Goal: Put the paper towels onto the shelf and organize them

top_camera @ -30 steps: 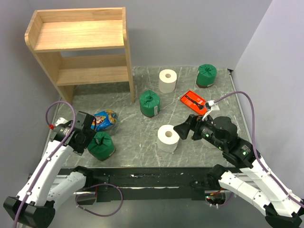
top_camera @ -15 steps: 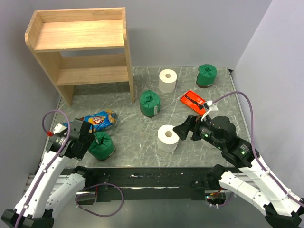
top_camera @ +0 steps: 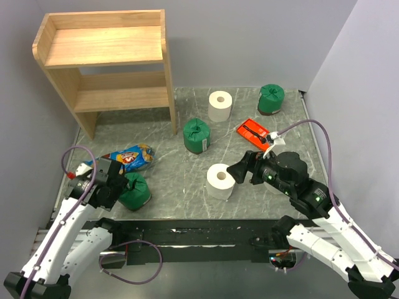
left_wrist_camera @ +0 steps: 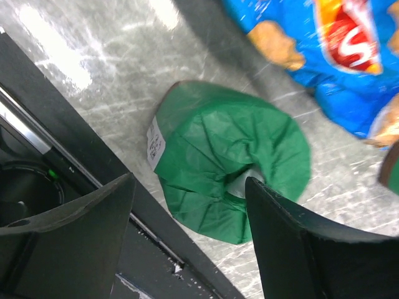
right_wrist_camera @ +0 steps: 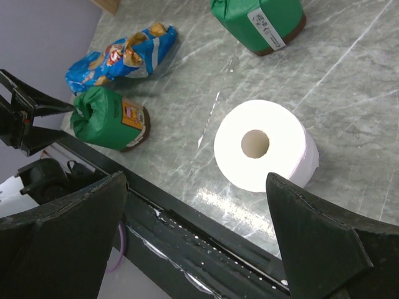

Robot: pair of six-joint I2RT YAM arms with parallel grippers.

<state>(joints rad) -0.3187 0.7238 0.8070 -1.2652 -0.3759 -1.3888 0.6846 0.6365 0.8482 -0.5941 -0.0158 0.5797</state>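
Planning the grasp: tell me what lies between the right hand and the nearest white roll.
Only bare table separates right hand from white roll; right wrist view.

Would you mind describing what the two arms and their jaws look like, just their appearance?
The left arm and right arm both have white shell links with black joints and wrist housings. A purplish-grey cable loops off each: the left cable carries a small red tag, the right cable a white connector. The jaws are matte black, broad and wedge-shaped.
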